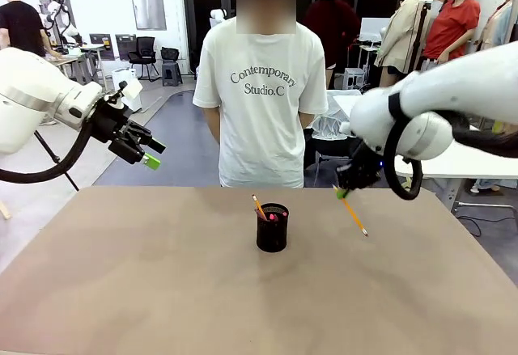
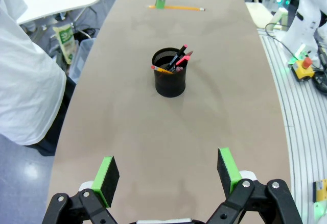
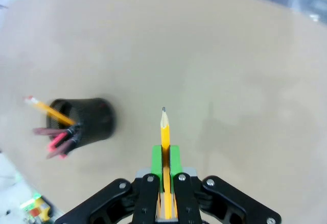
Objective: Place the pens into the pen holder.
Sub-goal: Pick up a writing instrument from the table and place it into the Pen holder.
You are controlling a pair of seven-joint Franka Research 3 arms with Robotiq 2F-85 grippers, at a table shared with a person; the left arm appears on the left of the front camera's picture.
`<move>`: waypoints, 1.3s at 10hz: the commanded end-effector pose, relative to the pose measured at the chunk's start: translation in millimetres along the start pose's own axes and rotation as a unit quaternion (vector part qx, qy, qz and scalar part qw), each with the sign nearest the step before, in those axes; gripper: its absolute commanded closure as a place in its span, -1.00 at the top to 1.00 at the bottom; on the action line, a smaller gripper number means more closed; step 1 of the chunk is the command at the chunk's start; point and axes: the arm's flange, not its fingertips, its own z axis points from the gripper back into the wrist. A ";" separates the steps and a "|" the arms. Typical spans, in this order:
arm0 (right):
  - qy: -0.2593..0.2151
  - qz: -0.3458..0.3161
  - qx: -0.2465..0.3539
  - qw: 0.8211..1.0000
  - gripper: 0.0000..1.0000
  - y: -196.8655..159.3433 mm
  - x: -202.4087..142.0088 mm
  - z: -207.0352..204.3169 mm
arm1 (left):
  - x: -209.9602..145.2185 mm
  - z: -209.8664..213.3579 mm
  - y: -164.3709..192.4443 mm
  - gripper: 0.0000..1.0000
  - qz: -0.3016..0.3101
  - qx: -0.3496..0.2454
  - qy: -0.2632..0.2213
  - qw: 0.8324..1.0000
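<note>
Pencil (image 1: 353, 214) was the thing to watch here: orange-yellow, pinched between the right gripper (image 1: 343, 192)'s green pads and hanging over the table (image 1: 162, 290), eraser end slanting down, off to the robot's right of the pen holder (image 1: 272, 228). From the right wrist view the pads were pressed together on the shaft (image 3: 164, 147) with the dark point sticking out past them. You'd have found it light, stiff and skinny, so I'd guess it could twist or slide in the pinch if you bumped the cup's rim; a grip nearer the middle would probably swing less. The holder sat mid-table, black mesh, already carrying a pinkish-red pen (image 2: 184, 59), a black pen (image 2: 178, 56) and another pencil (image 2: 162, 70) leaning out. It looked light enough to tip, so I'd go in gently. Your left gripper (image 2: 167, 170) was spread wide and empty, raised off to the side. Couldn't tell how many sticks were down inside the cup, and the pencil's back end hung free below the fingers.
</note>
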 end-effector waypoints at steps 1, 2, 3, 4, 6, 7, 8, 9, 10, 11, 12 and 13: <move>-0.019 0.038 0.101 0.994 -1.00 -5.3 -7.5 25.1 | 0.1 2.7 -0.9 1.00 0.002 0.001 0.003 1.000; -0.057 0.070 0.139 0.986 -1.00 0.9 -5.1 36.5 | 0.1 2.7 -0.9 1.00 0.002 0.001 0.003 1.000; -0.097 0.105 0.152 0.978 -1.00 5.7 -5.4 46.2 | 0.1 2.7 -0.9 1.00 0.002 0.001 0.003 1.000; -0.150 0.143 0.144 0.968 -1.00 11.1 -7.3 55.9 | 0.1 2.7 -0.9 1.00 0.002 0.001 0.003 1.000; -0.238 0.183 0.120 0.946 -1.00 16.6 -15.4 70.3 | 0.1 2.7 -0.9 1.00 0.002 0.001 0.003 1.000; -0.262 0.177 0.132 0.939 -1.00 18.5 -14.0 76.1 | 0.1 2.7 -0.9 1.00 0.002 0.001 0.003 1.000; -0.287 0.195 0.126 0.930 -1.00 20.2 -17.0 78.7 | 0.1 2.7 -0.9 1.00 0.002 0.001 0.003 1.000; -0.327 0.175 0.131 0.919 -1.00 21.0 -17.6 79.9 | 0.1 2.7 -0.9 1.00 0.002 0.001 0.003 1.000; -0.332 0.162 0.129 0.920 -1.00 17.0 -13.0 83.8 | 0.1 2.7 -0.9 1.00 0.002 0.001 0.003 1.000; -0.282 0.172 0.123 0.936 -1.00 22.2 -3.0 93.1 | 0.1 2.7 -0.9 1.00 0.002 0.001 0.003 1.000; -0.282 0.172 0.123 0.936 -1.00 22.2 -3.0 93.1 | 0.1 2.7 -0.9 1.00 0.002 0.001 0.003 1.000; -0.282 0.172 0.123 0.936 -1.00 22.2 -3.0 93.1 | 0.1 2.7 -0.9 1.00 0.002 0.001 0.003 1.000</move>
